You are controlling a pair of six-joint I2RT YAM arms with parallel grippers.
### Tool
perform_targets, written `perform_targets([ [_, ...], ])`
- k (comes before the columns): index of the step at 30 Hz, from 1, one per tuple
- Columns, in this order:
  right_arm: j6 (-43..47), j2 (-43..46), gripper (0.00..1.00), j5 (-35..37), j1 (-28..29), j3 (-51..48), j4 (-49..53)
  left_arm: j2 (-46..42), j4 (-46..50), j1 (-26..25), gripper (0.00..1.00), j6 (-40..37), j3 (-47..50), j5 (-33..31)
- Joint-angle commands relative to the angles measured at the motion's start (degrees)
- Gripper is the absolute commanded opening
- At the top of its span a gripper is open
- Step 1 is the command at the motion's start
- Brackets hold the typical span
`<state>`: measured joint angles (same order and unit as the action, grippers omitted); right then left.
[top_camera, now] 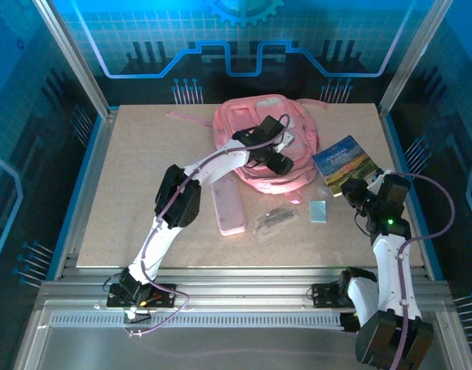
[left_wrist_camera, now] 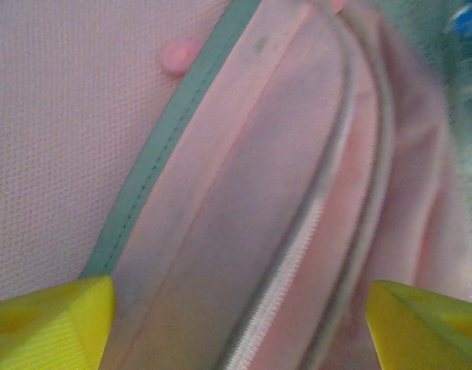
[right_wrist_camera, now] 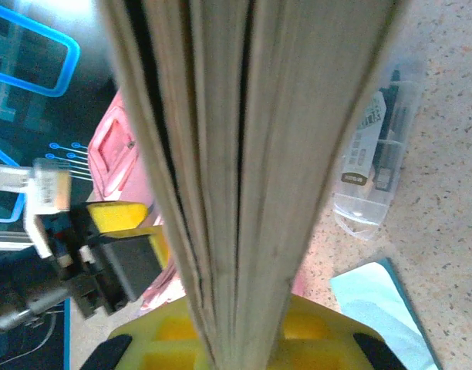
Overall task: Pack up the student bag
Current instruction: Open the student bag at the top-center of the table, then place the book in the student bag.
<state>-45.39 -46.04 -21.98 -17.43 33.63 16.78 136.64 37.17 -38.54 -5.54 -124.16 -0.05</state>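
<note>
The pink student bag (top_camera: 255,127) lies at the back middle of the table. My left gripper (top_camera: 276,159) hovers over its front right part, open. In the left wrist view the yellow fingertips (left_wrist_camera: 51,324) stand wide apart on either side of a pale zip (left_wrist_camera: 298,262) in the bag's fabric (left_wrist_camera: 59,131). My right gripper (top_camera: 359,189) is shut on a book (top_camera: 344,162) with a landscape cover, held just right of the bag. The right wrist view looks along the book's page edges (right_wrist_camera: 251,154) rising between the jaws, with the bag (right_wrist_camera: 112,146) to the left.
A flat pink pencil case (top_camera: 228,206) lies in front of the bag. Beside it sit a clear plastic case of pens (top_camera: 273,218) and a small pale blue card (top_camera: 318,210). Glass walls and metal posts enclose the table.
</note>
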Motion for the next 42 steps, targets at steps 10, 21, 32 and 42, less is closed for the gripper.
perform_targets([
  [10, -0.83, 2.74, 0.0, -2.59, -0.95, -0.14, -6.08, 9.14, 7.45, 0.26, 0.21, -7.07, -8.5, -8.99],
  [21, 0.93, 4.38, 0.0, -1.14, -1.68, 0.85, -2.54, -1.46, 6.89, 0.54, 0.0, -0.38, -10.61, -4.71],
  [32, -1.56, 5.35, 0.0, -3.7, -1.66, -0.81, -3.45, -4.81, 3.21, 7.2, 0.0, 16.79, -18.18, 12.01],
  [42, -10.82, -1.76, 0.0, -4.47, 7.62, -5.25, -19.51, -4.36, -0.78, 8.55, 0.0, 23.77, -21.88, 21.2],
])
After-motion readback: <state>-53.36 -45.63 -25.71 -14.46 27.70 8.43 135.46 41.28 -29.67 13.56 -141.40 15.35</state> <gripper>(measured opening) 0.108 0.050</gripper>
